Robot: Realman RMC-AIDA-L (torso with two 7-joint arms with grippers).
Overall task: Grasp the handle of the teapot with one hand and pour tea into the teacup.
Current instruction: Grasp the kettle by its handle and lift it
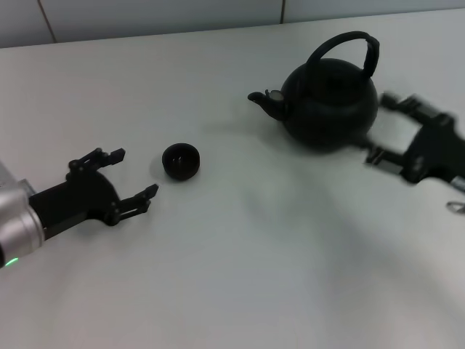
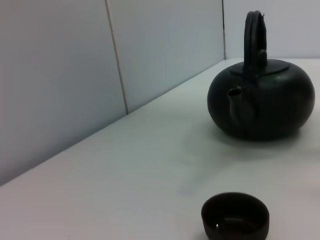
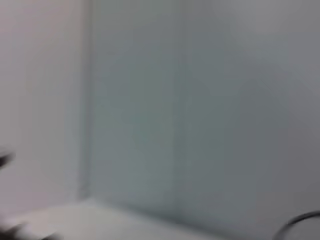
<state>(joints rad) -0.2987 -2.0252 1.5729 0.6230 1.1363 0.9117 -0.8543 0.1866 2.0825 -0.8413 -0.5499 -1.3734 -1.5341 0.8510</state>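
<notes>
The matte-black teapot (image 1: 328, 102) stands upright on the white table at the right back, spout pointing left, its arched handle (image 1: 349, 45) up. It also shows in the left wrist view (image 2: 262, 100) with its handle (image 2: 254, 37). The small black teacup (image 1: 181, 161) stands left of centre, also in the left wrist view (image 2: 235, 216). My left gripper (image 1: 133, 177) is open, low at the left, just left of the teacup and apart from it. My right gripper (image 1: 381, 127) is open, just right of the teapot's body, empty. No tea stream shows.
The white table (image 1: 240, 262) spreads across the head view with a pale wall (image 1: 145, 18) along its far edge. The right wrist view shows blurred wall panels (image 3: 200, 100) and a curved dark edge at its corner.
</notes>
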